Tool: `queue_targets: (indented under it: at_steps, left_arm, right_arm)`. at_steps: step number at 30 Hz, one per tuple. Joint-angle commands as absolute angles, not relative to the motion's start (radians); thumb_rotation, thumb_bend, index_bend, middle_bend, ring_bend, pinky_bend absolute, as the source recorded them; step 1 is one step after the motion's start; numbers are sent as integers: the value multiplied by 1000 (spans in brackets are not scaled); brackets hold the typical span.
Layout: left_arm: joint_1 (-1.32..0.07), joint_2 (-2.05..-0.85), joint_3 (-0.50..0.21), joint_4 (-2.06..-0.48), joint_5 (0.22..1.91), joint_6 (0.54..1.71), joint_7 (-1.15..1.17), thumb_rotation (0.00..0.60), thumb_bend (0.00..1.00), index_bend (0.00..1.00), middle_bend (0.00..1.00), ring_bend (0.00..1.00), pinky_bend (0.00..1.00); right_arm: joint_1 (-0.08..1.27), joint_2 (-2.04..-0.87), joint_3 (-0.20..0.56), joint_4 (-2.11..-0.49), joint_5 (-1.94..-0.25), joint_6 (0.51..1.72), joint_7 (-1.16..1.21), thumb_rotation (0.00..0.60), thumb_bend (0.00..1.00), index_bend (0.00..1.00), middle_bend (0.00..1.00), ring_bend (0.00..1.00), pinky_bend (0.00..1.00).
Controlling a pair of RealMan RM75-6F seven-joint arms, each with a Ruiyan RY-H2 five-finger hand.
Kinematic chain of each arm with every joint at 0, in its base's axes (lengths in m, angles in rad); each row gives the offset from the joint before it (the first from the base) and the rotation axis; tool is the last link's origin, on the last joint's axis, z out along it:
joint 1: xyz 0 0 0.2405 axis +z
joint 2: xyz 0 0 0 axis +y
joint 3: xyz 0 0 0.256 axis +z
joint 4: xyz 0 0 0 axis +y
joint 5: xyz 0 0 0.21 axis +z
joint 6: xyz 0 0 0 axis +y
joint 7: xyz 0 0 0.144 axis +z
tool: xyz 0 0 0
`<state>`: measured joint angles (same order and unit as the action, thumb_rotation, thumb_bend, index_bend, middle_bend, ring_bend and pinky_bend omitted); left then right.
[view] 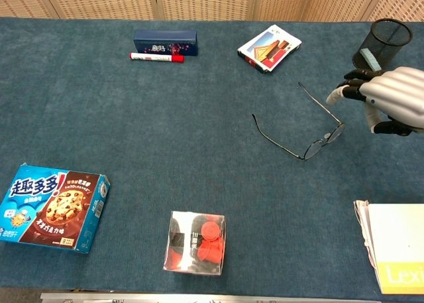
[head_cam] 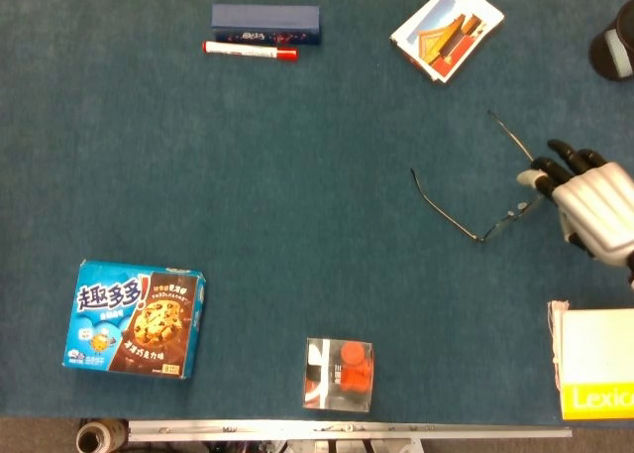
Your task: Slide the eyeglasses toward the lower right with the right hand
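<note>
The thin dark wire-frame eyeglasses [head_cam: 485, 190] lie unfolded on the blue desk [head_cam: 297, 175], right of centre. The right hand [head_cam: 589, 207] hovers at their right end, fingers [view: 351, 84] released and grasping nothing, positioned to drag the frame lower-right.

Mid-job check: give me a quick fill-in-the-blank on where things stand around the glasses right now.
1. The eyeglasses lie with their arms ____.
2. The ____ hand is the only hand in view.
3. The marker beside the dark blue box has a ____ cap.
4. The cookie box is mostly ____ in colour.

Missing words: unfolded; right; red; blue
</note>
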<state>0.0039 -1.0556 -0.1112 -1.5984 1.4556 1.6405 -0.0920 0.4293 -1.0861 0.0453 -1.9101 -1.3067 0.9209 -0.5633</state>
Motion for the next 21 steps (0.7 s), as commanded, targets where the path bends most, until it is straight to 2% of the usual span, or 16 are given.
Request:
queue_targets:
  at_steps: [1, 10, 21]
  left_arm:
    - [4, -1055, -111, -1598, 1455, 1639, -93, 600, 222, 424, 285, 298, 457]
    - [8, -1051, -114, -1599, 1453, 1642, -103, 600, 222, 423, 285, 298, 457]
    - [16, -1044, -116, -1599, 1452, 1651, -121, 600, 222, 423, 285, 298, 457]
  right_arm:
    - [457, -1088, 34, -1916, -1272, 887, -581, 600, 1000, 229, 190, 75, 207]
    - [527, -1122, 20, -1899, -1171, 831, -636, 600, 1000, 229, 190, 75, 207]
    - [584, -1167, -19, -1879, -1078, 825, -699, 600, 1000, 230, 189, 75, 207]
